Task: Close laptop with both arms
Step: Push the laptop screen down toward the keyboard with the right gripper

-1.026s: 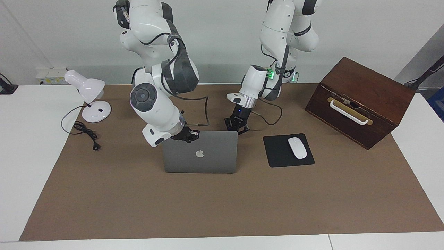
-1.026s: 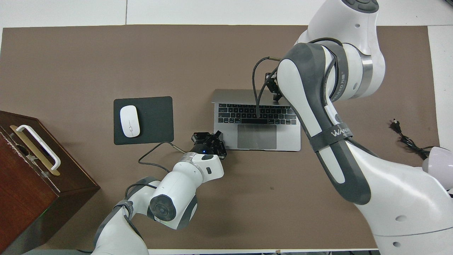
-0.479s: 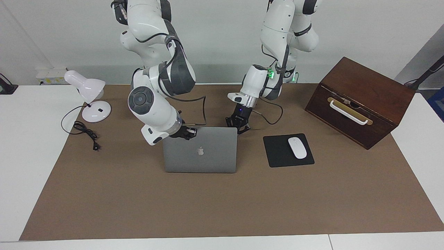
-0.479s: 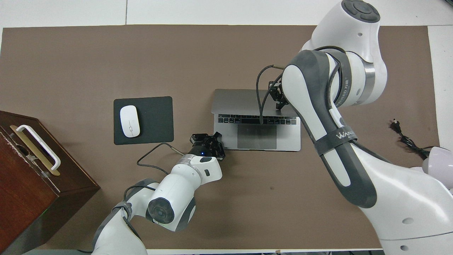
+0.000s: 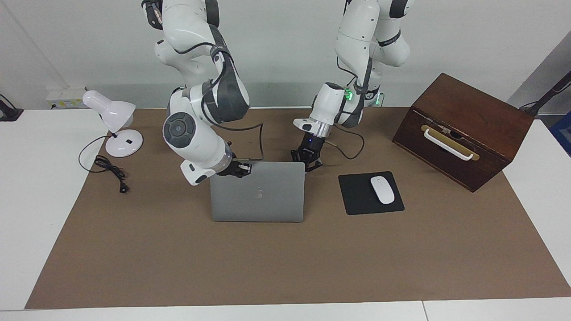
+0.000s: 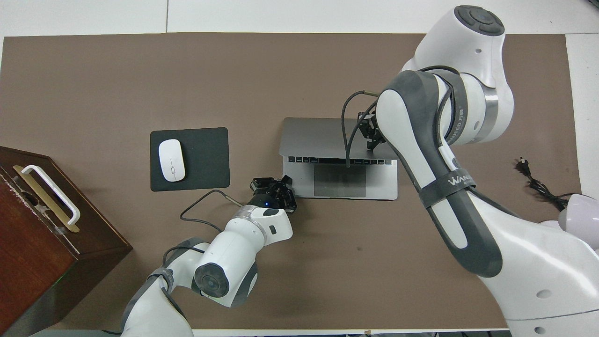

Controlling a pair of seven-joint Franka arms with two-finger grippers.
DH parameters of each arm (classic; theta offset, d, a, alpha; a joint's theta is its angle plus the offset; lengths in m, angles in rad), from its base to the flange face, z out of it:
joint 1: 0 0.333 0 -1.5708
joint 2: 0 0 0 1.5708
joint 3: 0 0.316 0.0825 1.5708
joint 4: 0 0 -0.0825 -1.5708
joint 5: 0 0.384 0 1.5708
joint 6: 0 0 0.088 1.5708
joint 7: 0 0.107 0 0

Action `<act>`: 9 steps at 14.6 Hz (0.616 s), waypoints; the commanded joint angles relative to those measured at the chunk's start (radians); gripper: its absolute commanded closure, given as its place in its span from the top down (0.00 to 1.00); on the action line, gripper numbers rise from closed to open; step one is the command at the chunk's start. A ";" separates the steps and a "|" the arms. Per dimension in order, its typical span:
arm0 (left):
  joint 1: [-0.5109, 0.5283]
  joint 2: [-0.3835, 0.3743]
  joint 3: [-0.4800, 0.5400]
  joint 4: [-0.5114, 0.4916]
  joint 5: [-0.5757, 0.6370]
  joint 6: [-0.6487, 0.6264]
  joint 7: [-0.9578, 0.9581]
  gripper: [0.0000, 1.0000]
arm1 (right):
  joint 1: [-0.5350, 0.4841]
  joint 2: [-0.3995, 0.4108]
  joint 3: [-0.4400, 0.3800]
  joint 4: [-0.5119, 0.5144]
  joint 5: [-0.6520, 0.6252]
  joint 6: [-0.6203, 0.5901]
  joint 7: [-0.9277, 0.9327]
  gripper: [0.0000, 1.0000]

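The silver-grey laptop (image 5: 258,196) stands mid-table with its lid tilted low over the base. In the overhead view the lid (image 6: 313,135) hides all but one row of keys (image 6: 323,160) and the trackpad (image 6: 339,181). My right gripper (image 5: 243,169) presses on the lid's top edge at the corner toward the right arm's end; it also shows in the overhead view (image 6: 371,135). My left gripper (image 5: 307,164) is open and low at the base's corner nearest the robots, toward the left arm's end, and shows in the overhead view (image 6: 273,185).
A black mouse pad (image 5: 357,196) with a white mouse (image 5: 382,189) lies beside the laptop toward the left arm's end. A brown wooden box (image 5: 464,129) with a white handle stands past it. A white desk lamp (image 5: 113,120) and its cord (image 5: 111,171) are at the right arm's end.
My right gripper has pushed the lid down toward the robots, so the lid now covers most of the keyboard. My left gripper has stayed at the base's corner.
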 commanded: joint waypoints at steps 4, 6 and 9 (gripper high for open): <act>-0.007 0.005 0.009 -0.072 0.002 -0.019 0.015 0.00 | 0.045 -0.092 0.007 -0.192 0.021 0.124 -0.006 0.00; -0.009 0.005 0.011 -0.081 0.002 -0.019 0.015 0.00 | 0.047 -0.097 0.007 -0.205 0.021 0.127 -0.006 0.00; -0.009 0.005 0.009 -0.083 0.002 -0.019 0.015 0.00 | 0.067 -0.118 0.007 -0.255 0.021 0.162 -0.006 0.00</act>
